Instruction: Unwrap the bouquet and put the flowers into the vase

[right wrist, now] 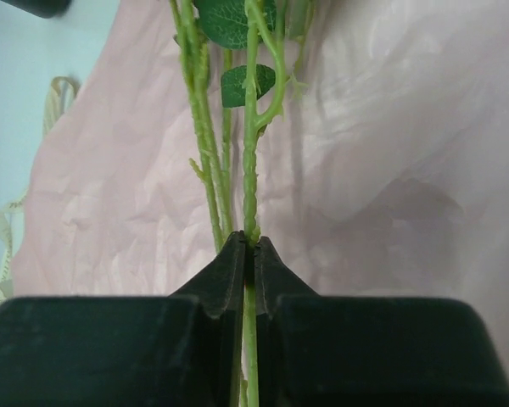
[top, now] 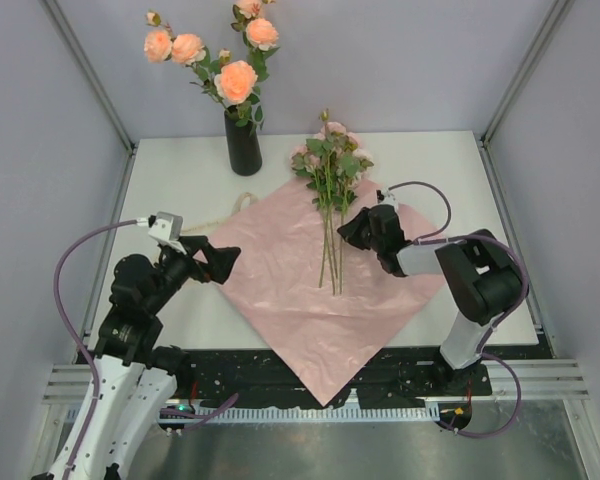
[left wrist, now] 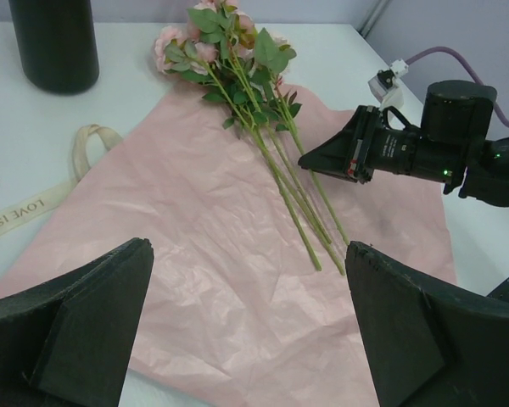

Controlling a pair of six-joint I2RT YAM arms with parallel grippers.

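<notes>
Gripping a stem (right wrist: 251,170) mid-sheet, right tool (right wrist: 248,244) has bare paper (right wrist: 390,127) alongside.

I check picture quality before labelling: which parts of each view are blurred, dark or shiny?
Top external view: soft, even light, all sharp, mild sheen on the pink paper. Left wrist view: flower stems sharp; the fingers of the left pincer near-black, little detail. Right wrist view: the held stem in the shut right pincer is clear; the vase in the corner is blurred.
</notes>
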